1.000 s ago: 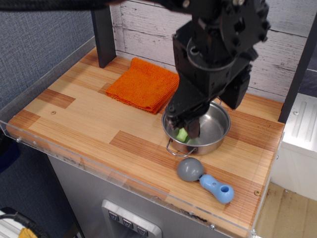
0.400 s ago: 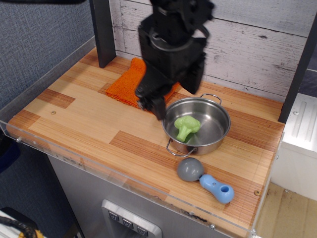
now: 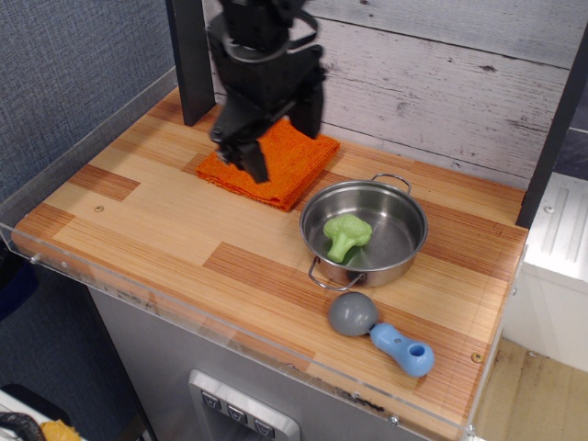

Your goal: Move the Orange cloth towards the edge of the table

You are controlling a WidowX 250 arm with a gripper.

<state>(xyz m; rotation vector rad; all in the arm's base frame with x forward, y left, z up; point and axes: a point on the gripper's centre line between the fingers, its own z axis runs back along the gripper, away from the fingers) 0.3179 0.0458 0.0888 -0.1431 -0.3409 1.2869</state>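
The Orange cloth lies folded flat at the back of the table, left of the steel pan. My gripper hangs from the dark arm directly over the cloth's left half, fingertips pointing down and a little way above its surface. The jaws look wide open with nothing between them. The arm hides the cloth's back left part.
A steel pan with a green broccoli toy in it stands right of the cloth. A grey and blue toy lies near the front edge. A dark post stands at the back left. A clear acrylic rim lines the table's edges.
My gripper left the broccoli in the pan and moved left and back, from over the pan to over the orange cloth. The cloth has not moved.
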